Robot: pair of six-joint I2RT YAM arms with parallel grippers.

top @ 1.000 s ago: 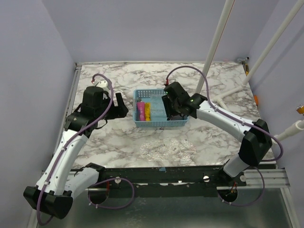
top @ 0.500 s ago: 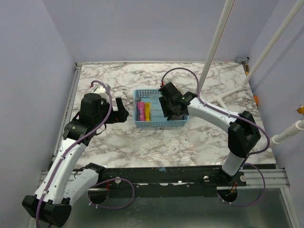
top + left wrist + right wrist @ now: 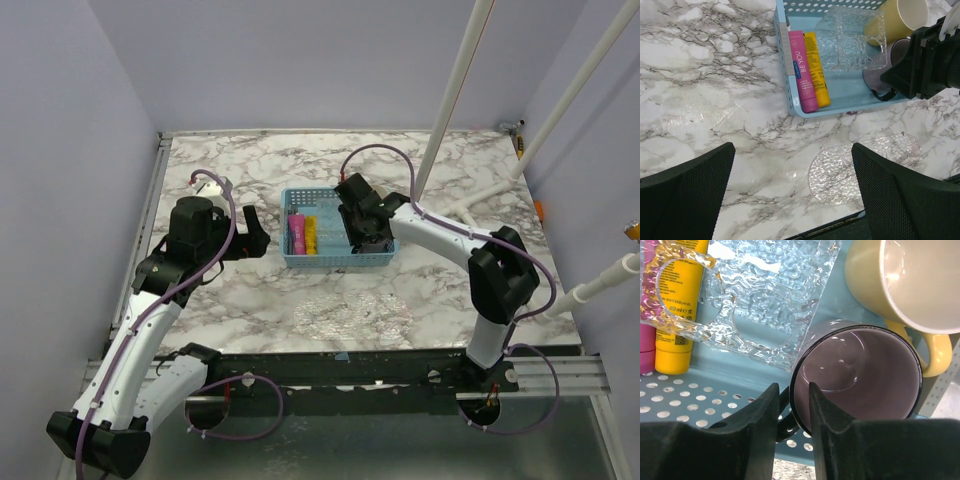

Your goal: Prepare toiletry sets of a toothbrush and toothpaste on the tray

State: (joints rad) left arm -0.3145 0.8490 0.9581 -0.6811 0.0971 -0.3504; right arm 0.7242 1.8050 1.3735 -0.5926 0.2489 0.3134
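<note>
- Pink tube (image 3: 802, 70) and yellow tube (image 3: 818, 70) lie side by side, touching, along the left wall of the blue basket (image 3: 783, 102) on the bench (image 3: 450, 260).
- Left tool (image 3: 792, 150) hovers over the bench just left of the basket. Its jaws are wide apart with nothing between them, and the tubes are ahead of it.
- Right tool (image 3: 794, 390) is down in the basket's right part. A crinkled clear sheet (image 3: 770, 295) lies between it and the tubes.
- Its fingers (image 3: 755, 425) sit astride the purple mug (image 3: 855, 375) wall by the handle. The gap is narrow; cannot tell whether the pads press.
- Count: tubes 2; mugs 2, purple and cream mug (image 3: 900, 285); basket 1; clear disc (image 3: 860, 167) on bench 1.
- Versus a second ago: right tool has come down at the basket's right end and its jaws are narrower. Left tool is wider. Tubes unmoved.
</note>
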